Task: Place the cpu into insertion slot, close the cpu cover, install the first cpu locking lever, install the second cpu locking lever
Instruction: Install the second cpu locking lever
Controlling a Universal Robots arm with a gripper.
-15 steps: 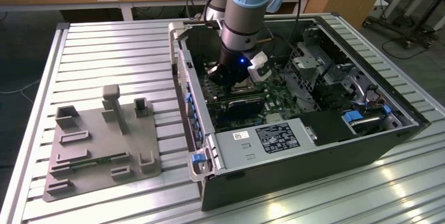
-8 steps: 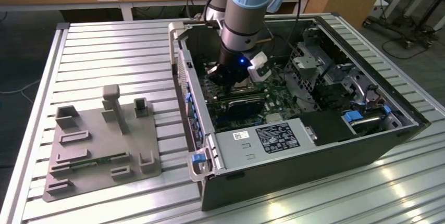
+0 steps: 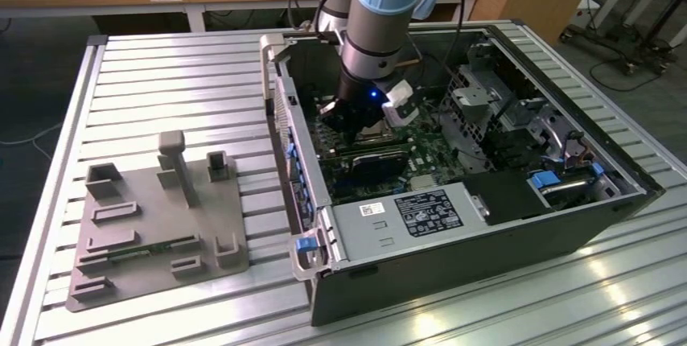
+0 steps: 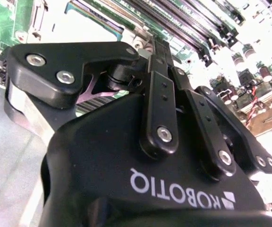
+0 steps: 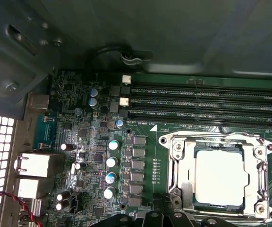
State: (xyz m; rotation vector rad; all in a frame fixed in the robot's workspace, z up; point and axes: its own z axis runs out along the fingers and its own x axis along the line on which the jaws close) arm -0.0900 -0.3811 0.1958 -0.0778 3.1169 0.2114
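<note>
In the first wrist view the cpu (image 5: 219,177) lies flat in the insertion slot (image 5: 264,182), its pale silvery top facing up. The cpu cover (image 5: 182,166), a silver frame, lies down around it, and the chip shows through the cut-out. Thin wire levers run along the socket's edges; I cannot tell whether they are latched. My gripper (image 5: 166,208) hangs just beside one edge of the socket, black fingers together and holding nothing. In the second wrist view the gripper (image 4: 154,45) fingers meet above the board. In the exterior view the gripper (image 3: 346,119) reaches down inside the open computer case.
Long memory slots (image 5: 202,101) run beside the socket, and capacitors (image 5: 111,163) and rear ports (image 5: 32,165) stand on its other side. The case wall (image 3: 281,121) and a silver-grey labelled box (image 3: 429,211) hem in the arm. A grey fixture plate (image 3: 150,225) lies on the table at the exterior view's left.
</note>
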